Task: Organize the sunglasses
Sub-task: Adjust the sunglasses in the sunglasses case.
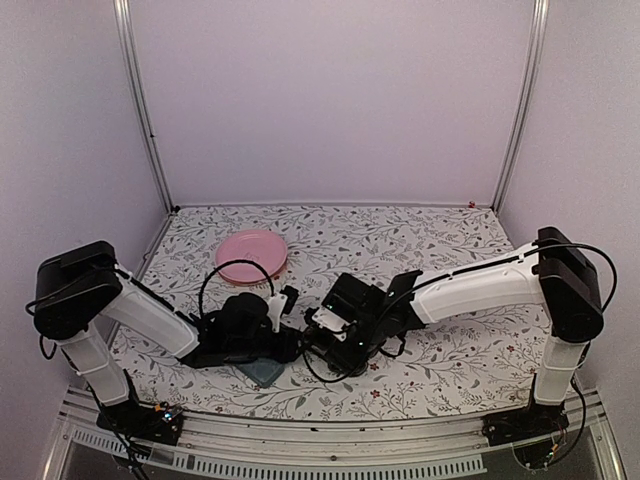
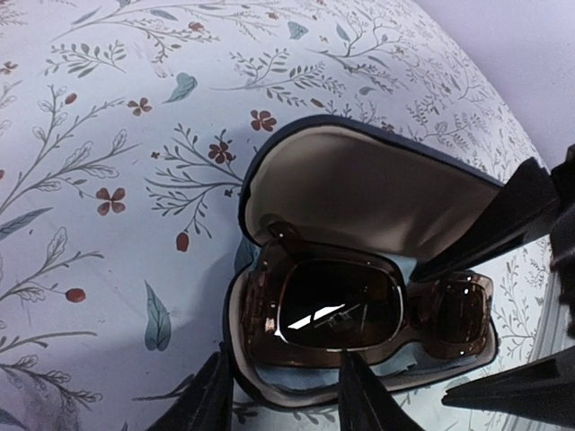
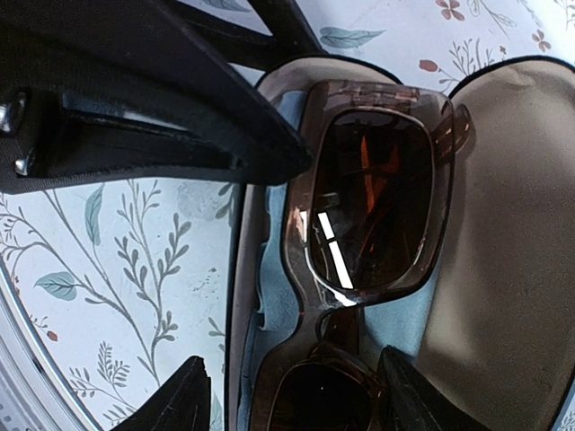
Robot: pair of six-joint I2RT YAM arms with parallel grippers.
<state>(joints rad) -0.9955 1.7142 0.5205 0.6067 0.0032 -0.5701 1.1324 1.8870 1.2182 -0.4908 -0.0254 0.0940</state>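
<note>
Sunglasses [image 2: 359,310]: 1 reddish-brown pair with 2 dark lenses. It lies lens-side up in the lower half of the open case and fills most of that half's length.
Cloth [image 3: 269,305]: pale blue, inside the case under the sunglasses, showing along the frame's edge.
Case [image 2: 359,193]: black hard shell with a beige lining. The lid is swung back, and its hollow faces up beside the half that holds the sunglasses.
Left gripper [image 2: 286,373]: at one end of the case. Its 2 fingers are spread, with 1 lens showing between them. 1 fingertip sits at the case's end rim and the other over its front rim. I cannot tell whether either one touches.
Right gripper [image 3: 289,368]: at the other end of the case. Its 2 fingers are spread across the lower half. A strip of table shows between the outer finger and the case wall, so that finger is clear of the case. The inner finger is on the lid side of the frame, just beside it.
Arms: in the top view, both reach in from opposite sides and meet over the case.
Grey-blue case [image 1: 262,372]: just beside the open case on its left side, partly under the left arm.
Pink plate [image 1: 252,253]: beyond the open case, well apart from it.
Table [image 2: 108,135]: white covering printed with leaves and small red flowers. It lies under the case and shows all around it.
</note>
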